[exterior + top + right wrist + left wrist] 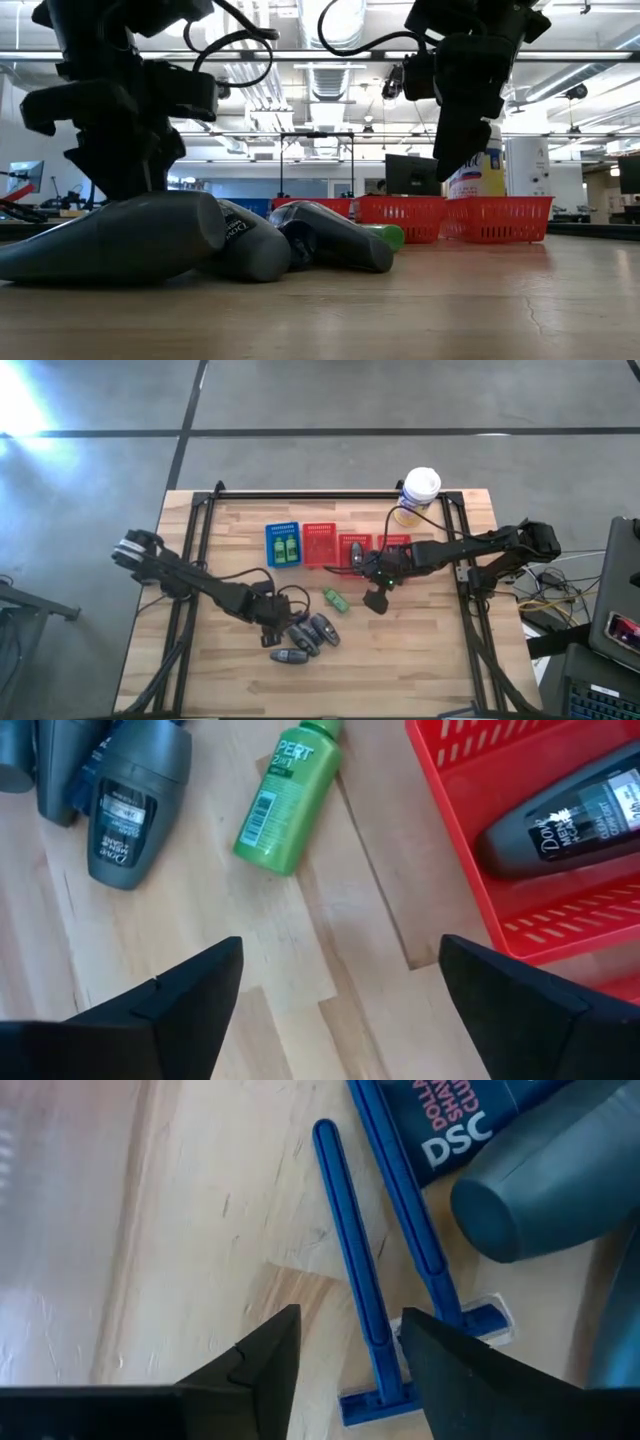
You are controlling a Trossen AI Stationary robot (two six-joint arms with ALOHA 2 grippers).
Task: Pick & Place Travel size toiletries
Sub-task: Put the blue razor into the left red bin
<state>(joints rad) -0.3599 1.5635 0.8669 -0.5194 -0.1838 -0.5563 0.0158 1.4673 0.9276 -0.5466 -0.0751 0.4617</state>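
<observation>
The left gripper (272, 638) hung low over the pile of dark grey tubes (308, 637) on the tabletop (430, 660), its fingers (262, 1370) parted narrowly astride a blue razor (357, 1295), probably lined up to pinch its handle. The right gripper (376, 601) hovered beside the red baskets (320, 545), fingers (190, 995) spread wide and empty, likely just clear of a drop, since one dark bottle (570, 815) lay in the red basket (470, 780). A lone green bottle (335, 600) lay between the grippers; two more sat in the blue basket (283, 544). A second razor (410, 1220) ran alongside a tube, its head half hidden.
</observation>
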